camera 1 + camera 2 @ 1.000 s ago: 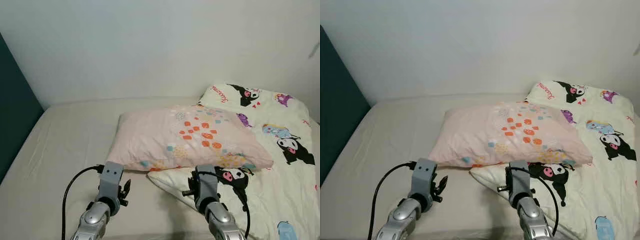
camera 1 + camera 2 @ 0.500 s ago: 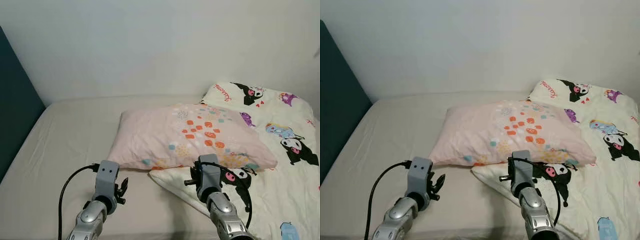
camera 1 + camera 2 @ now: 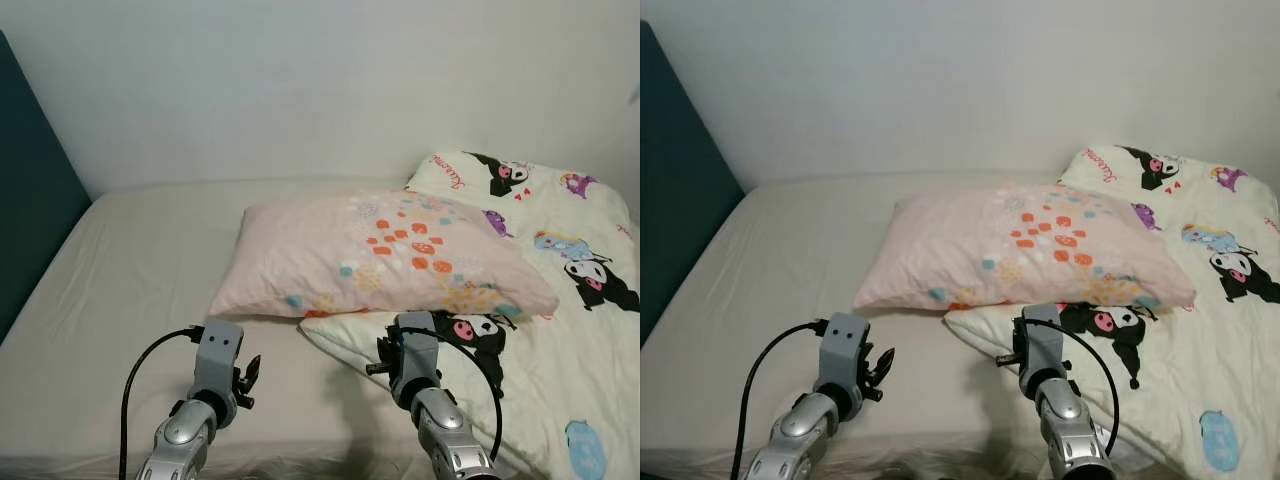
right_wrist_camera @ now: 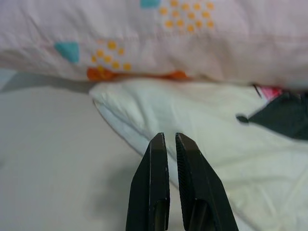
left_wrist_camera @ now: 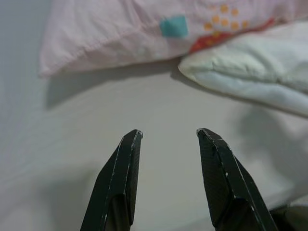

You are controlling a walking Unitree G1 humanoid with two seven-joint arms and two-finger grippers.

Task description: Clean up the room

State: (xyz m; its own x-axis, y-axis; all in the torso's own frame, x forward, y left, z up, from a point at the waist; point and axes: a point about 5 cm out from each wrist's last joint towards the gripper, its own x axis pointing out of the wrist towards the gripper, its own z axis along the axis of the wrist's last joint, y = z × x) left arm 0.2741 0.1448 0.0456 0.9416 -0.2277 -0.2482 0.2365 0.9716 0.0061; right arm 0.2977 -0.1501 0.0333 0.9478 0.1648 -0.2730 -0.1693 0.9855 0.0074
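Since a second ago the camera pulled back and tilted a bit: more of the bed's near edge came into frame, pillow and quilt sat slightly higher, both arms kept roughly the same pose. Pillow and quilt themselves hadn't shifted on the bed.

Pink pillow (image 3: 375,255) with orange and teal patches lay flat mid-bed, long axis running 9 to 3 o'clock, its 3 o'clock end resting on top of the cartoon-print quilt (image 3: 560,320). The quilt was bunched on the bed's 3 o'clock side, its white folded corner poking out from under the pillow's near edge. Beige bed (image 3: 120,290) sheet was bare at 9 o'clock, with the dark teal headboard (image 3: 30,210) along that side.

Left gripper (image 5: 168,132) hovered low over bare sheet at about 7 o'clock of the pillow, near its corner, not touching it. Fingers (image 5: 126,159) were apart, nothing between them.

Right gripper (image 4: 167,135) hovered just over the quilt's white corner at about 6 o'clock of the pillow, pointing at the seam where pillow meets quilt. Fingers (image 4: 156,163) were pressed nearly together, only a thin slit, gripping nothing.
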